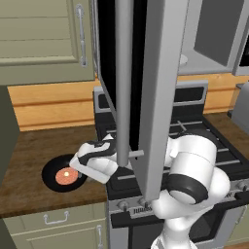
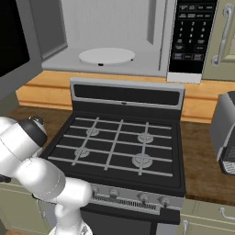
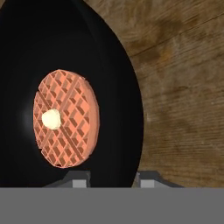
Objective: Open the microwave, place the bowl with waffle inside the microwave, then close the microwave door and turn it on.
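The black bowl with waffle (image 1: 54, 171) rests on the wooden counter (image 1: 34, 151) left of the stove. In the hand view the bowl (image 3: 109, 52) holds the round orange waffle (image 3: 65, 118) with a pale spot of butter. My gripper (image 1: 79, 168) is down at the bowl's right rim. Its two fingertips (image 3: 79, 180) stand apart on either side of that rim, one inside the bowl and one outside, gripper (image 3: 113, 180) still open. The microwave (image 2: 110, 27) stands open above the stove, and the microwave door (image 1: 158, 97) is swung out towards me.
The open door's long bar handle (image 1: 123, 82) hangs just right of my hand, above the stove (image 2: 119, 142). A white turntable (image 2: 106, 56) lies inside the microwave, with the keypad (image 2: 190, 32) to its right. A grey toaster (image 2: 225, 133) stands at the far right. Olive cabinets (image 1: 44, 39) hang at upper left.
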Robot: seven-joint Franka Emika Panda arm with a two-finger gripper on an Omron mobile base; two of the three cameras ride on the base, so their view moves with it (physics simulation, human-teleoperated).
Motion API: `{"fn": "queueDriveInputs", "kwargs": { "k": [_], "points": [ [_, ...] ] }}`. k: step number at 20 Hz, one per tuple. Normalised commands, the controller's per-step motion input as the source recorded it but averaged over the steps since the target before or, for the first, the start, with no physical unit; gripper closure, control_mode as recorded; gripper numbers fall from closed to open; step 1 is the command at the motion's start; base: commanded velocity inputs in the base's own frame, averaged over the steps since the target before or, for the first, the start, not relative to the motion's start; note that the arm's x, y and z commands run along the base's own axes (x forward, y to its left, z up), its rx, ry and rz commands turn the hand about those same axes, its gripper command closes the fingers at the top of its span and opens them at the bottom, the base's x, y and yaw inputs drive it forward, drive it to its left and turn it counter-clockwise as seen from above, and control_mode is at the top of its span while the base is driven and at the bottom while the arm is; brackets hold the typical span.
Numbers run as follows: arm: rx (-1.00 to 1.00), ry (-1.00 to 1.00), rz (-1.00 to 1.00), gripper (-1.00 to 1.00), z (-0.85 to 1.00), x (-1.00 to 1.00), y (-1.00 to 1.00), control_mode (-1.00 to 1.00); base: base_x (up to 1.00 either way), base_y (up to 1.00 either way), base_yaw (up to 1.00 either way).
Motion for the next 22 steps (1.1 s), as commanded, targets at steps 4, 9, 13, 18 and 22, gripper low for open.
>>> {"fn": "queueDriveInputs", "kwargs": {
  "k": [4, 9, 13, 18, 22],
  "points": [
    [0.00, 0.00, 0.00, 1.00, 0.00, 0.00, 0.00, -1.00, 0.00, 0.00, 0.00],
    [-0.01, -0.10, -0.05, 1.00, 0.03, -0.05, -0.08, -1.00, 0.00, 0.00, 0.00],
    [0.00, -0.15, -0.10, 1.00, 0.44, -0.25, -0.59, -1.00, 0.00, 0.00, 0.00],
    [0.00, -0.04, -0.16, 1.00, 0.60, -0.03, -0.71, -1.00, 0.00, 0.00, 0.00],
    [0.00, 0.00, -0.18, 1.00, 0.78, -0.11, -0.82, -1.00, 0.00, 0.00, 0.00]
  ]
}}
